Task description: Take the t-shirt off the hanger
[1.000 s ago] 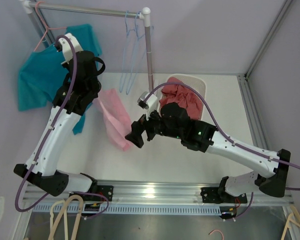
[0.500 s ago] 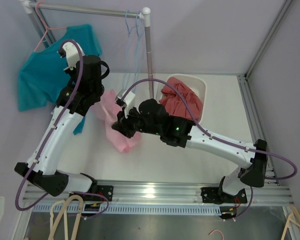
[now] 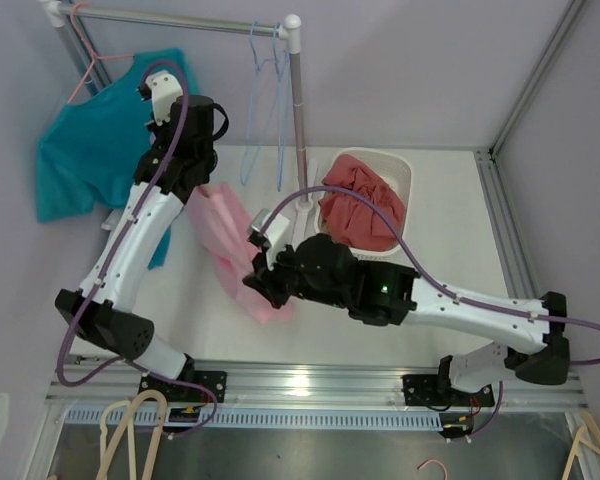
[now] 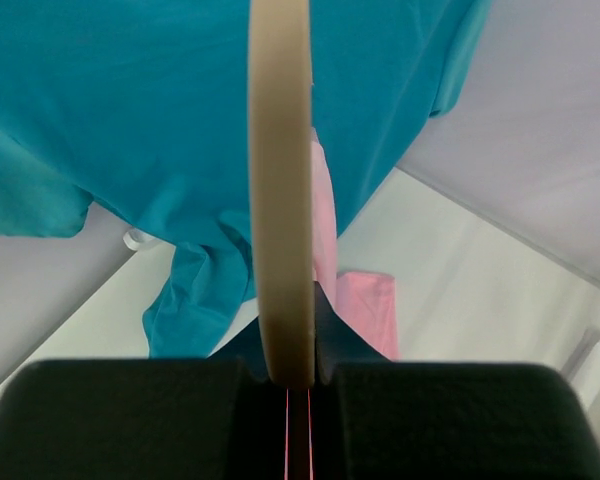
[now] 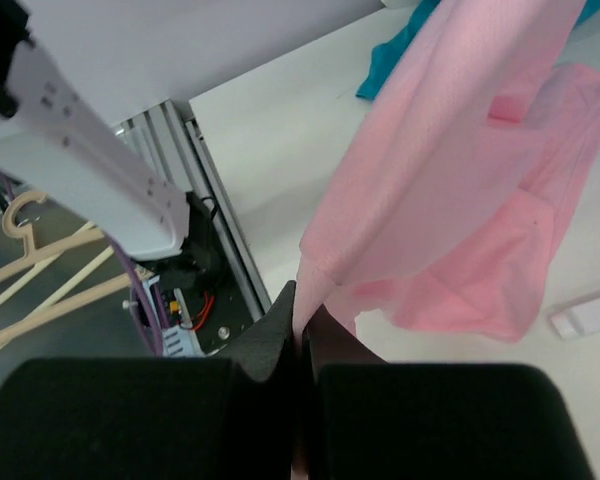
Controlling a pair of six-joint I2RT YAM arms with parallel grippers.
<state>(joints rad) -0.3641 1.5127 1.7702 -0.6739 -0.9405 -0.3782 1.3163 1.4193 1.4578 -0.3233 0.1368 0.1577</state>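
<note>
The pink t-shirt (image 3: 223,235) stretches across the table from my left gripper (image 3: 192,185) down to my right gripper (image 3: 263,293). In the left wrist view a beige hanger (image 4: 280,190) runs straight up from my left gripper (image 4: 298,378), which is shut on it, and the pink t-shirt (image 4: 366,310) hangs behind it. In the top view the fabric and the arm hide the hanger. In the right wrist view my right gripper (image 5: 302,335) is shut on a folded edge of the pink t-shirt (image 5: 450,160), pulled taut above the table.
A teal t-shirt (image 3: 80,150) hangs from the rack rod (image 3: 180,18) at back left, close behind my left arm. Blue hangers (image 3: 265,90) dangle by the rack post (image 3: 298,110). A white basket (image 3: 400,165) holds red clothes (image 3: 360,205). Beige hangers (image 3: 130,430) lie below the front rail.
My right gripper swung left to the pink t-shirt, shut on its edge and drew it toward the near edge. My left arm moved right and down, still gripping the hanger.
</note>
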